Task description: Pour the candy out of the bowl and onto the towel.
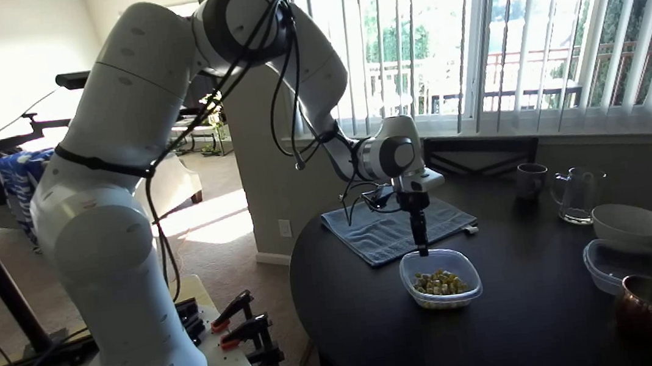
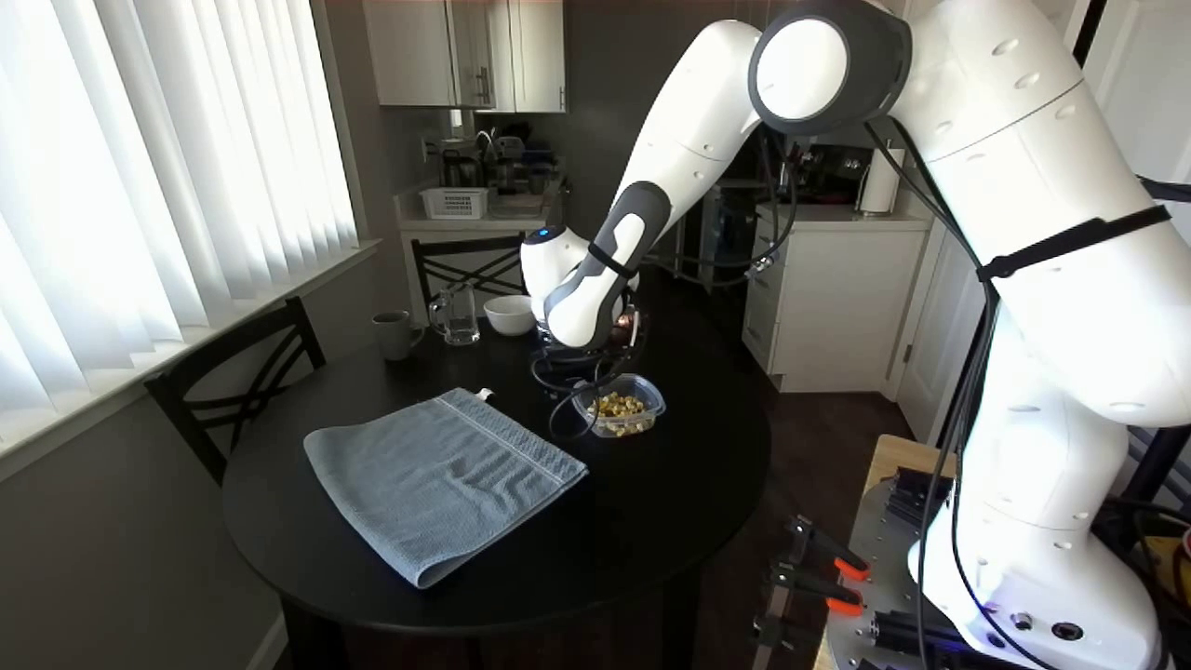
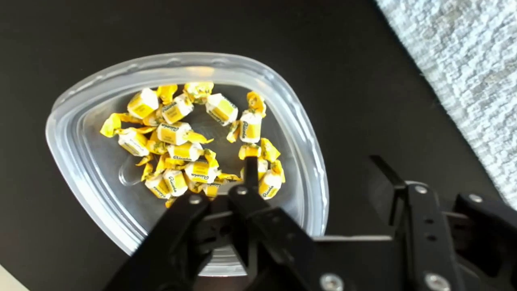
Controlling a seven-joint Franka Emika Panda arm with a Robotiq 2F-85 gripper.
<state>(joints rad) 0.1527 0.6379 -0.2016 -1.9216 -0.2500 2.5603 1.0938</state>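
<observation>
The bowl, a translucent rounded plastic container, stands upright on the dark table in both exterior views (image 1: 477, 285) (image 2: 659, 402) and the wrist view (image 3: 301, 111). The candy, yellow and white wrapped pieces, lies inside it (image 1: 440, 283) (image 2: 619, 407) (image 3: 173, 133). The blue-grey towel (image 1: 363, 237) (image 2: 437, 484) lies flat beside the bowl; its edge shows in the wrist view (image 3: 456, 60). My gripper (image 3: 315, 161) is open and empty, pointing down at the rim nearest the towel (image 1: 422, 245). In the wrist view one finger overlaps the bowl's inside and the other is outside the rim.
Across the round table (image 1: 367, 325) stand a grey mug (image 1: 530, 181), a glass mug (image 1: 578, 196), a white bowl (image 1: 631, 225), another clear container (image 1: 607, 280) and a copper mug (image 1: 650, 305). Chairs (image 2: 270, 372) stand round the table. Cables hang from the arm near the bowl.
</observation>
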